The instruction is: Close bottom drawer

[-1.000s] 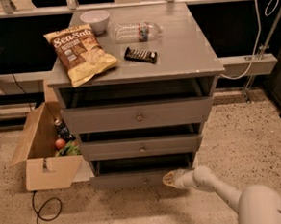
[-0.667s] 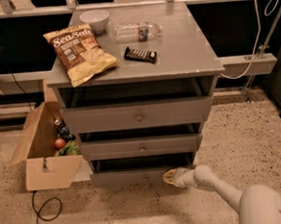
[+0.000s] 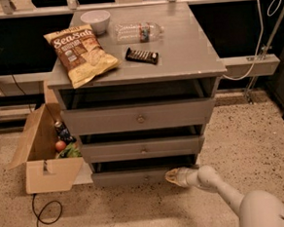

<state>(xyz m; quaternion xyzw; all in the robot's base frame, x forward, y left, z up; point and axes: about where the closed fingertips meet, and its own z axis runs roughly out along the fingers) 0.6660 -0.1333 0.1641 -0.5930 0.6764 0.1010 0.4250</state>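
Observation:
The grey cabinet (image 3: 138, 62) has three drawers. The bottom drawer (image 3: 132, 177) has the slimmest front and a tiny centre knob; its front stands slightly forward of the cabinet, with a dark gap above it. My gripper (image 3: 170, 176) is low at the floor, its tip against the right part of that drawer's front. The white arm (image 3: 220, 188) reaches in from the lower right.
A chip bag (image 3: 79, 54), white bowl (image 3: 95, 19), plastic bottle (image 3: 138, 31) and dark candy bar (image 3: 142, 56) lie on the cabinet top. An open cardboard box (image 3: 40, 156) with items stands on the floor at the left, with a black cable (image 3: 46, 215) in front.
The gripper has stayed at the bottom drawer's right front, shifting very slightly forward. The drawer front looks barely moved.

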